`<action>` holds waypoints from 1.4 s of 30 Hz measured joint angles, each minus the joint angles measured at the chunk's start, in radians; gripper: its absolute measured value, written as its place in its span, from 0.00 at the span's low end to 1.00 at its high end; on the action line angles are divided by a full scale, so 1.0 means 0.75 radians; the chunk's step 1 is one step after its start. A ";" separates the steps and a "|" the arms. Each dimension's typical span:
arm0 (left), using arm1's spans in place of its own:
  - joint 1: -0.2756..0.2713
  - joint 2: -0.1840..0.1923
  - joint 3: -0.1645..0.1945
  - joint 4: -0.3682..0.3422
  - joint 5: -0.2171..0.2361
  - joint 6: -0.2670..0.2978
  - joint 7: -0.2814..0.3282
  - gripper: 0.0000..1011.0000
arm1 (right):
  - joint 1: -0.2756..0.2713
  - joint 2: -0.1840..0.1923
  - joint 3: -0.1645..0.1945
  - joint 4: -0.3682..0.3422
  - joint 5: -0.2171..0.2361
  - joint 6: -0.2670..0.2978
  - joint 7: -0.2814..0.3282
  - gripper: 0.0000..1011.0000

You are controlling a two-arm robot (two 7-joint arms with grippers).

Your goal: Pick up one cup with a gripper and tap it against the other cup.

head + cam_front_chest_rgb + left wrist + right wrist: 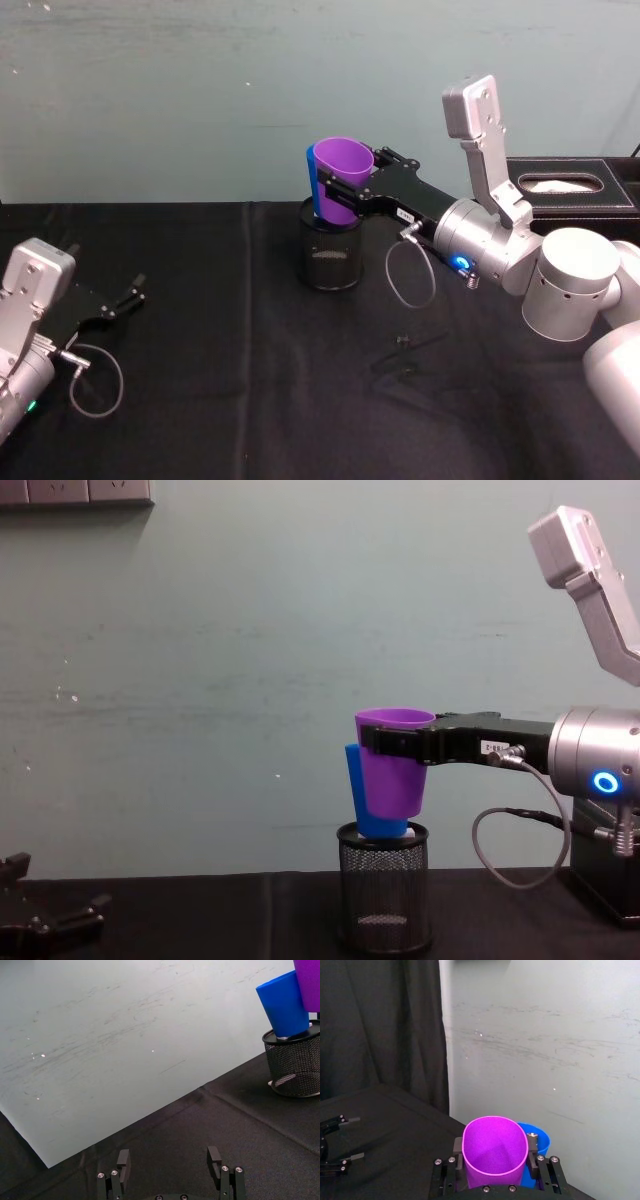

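Your right hand (pixel 350 190) grips the purple cup (pixel 395 780), lifted against the blue cup (pixel 354 780); the tap looks made. Your left hand (pixel 128 298) lies released.

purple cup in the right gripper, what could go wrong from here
1. The blue cup stands on top of the mesh holder, with the purple cup right against it. A harder push could tip it off or topple the holder.
2. The right gripper clamps the purple cup near its rim, on a tapered wall, so a knock might twist it or let it slip.
The left gripper lies parked on the table, open.
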 joint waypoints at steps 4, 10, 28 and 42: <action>0.000 0.000 0.000 0.000 0.000 0.000 0.000 0.99 | 0.000 0.000 0.000 0.000 0.000 0.000 0.000 0.71; 0.000 0.000 0.000 0.000 0.000 0.000 0.000 0.99 | 0.000 0.000 0.000 0.000 0.000 0.000 0.000 0.71; 0.000 0.000 0.000 0.000 0.000 0.000 0.000 0.99 | 0.000 0.000 0.000 0.000 0.000 0.000 0.000 0.71; 0.000 0.000 0.000 0.000 0.000 0.000 0.000 0.99 | 0.000 0.000 0.000 0.000 0.000 0.000 0.000 0.71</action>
